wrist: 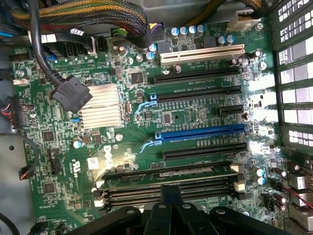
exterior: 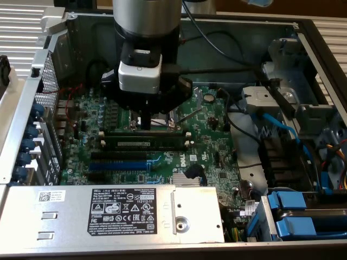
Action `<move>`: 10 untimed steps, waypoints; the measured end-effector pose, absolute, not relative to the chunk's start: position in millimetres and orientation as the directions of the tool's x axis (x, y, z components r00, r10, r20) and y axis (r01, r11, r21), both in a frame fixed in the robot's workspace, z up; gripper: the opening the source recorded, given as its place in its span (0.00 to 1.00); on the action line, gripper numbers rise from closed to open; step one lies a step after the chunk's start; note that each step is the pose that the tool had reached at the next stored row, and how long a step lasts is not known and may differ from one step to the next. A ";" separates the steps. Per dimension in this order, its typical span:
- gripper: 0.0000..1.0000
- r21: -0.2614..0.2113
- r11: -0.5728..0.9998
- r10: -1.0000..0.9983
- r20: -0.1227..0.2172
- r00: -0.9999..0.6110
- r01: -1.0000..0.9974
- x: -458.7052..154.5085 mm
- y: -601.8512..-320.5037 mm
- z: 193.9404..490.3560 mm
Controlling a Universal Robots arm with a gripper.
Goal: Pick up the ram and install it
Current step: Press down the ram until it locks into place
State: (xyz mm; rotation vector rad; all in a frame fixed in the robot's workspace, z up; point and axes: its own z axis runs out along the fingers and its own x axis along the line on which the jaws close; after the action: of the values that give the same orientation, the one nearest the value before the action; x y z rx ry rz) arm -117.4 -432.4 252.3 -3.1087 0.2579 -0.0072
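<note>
Hovering over the motherboard (exterior: 162,146) in the exterior view, the gripper (exterior: 145,123) has its jaws together, just above the ram (exterior: 143,142) seated between white clips. Wrist view: ram (wrist: 168,173) lies in its slot.

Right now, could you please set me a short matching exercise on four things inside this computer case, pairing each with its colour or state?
Things:
1. ram
2. long expansion slot beside the black ones
3. heatsink on the motherboard
4. gripper

Colours or states:
A. blue
B. pale ribbed metal
C. jaws shut, down over the memory slots
D. dark green, lying along a black slot with white end clips

Pairs: 1-D, 2-A, 3-B, 4-C
</note>
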 end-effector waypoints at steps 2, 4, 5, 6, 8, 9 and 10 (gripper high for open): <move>0.10 -0.023 -0.982 -0.188 0.003 0.982 -0.188 -117.5 -432.4 252.3; 0.10 -0.023 -0.977 -0.211 0.003 0.977 -0.211 -117.4 -432.4 252.3; 0.10 -0.023 -0.975 -0.223 0.003 0.975 -0.222 -117.5 -432.4 252.3; 0.10 -0.023 -0.972 -0.235 0.003 0.972 -0.235 -117.4 -432.4 252.3; 0.10 -0.022 -0.963 -0.269 0.003 0.963 -0.268 -117.4 -432.4 252.3; 0.10 -0.022 -0.960 -0.279 0.003 0.960 -0.279 -117.5 -432.4 252.3; 0.10 -0.022 -0.957 -0.290 0.003 0.957 -0.289 -117.4 -432.4 252.3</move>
State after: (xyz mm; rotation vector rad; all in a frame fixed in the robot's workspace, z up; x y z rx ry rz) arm -117.4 -432.4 252.3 -3.0861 0.4566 -0.0094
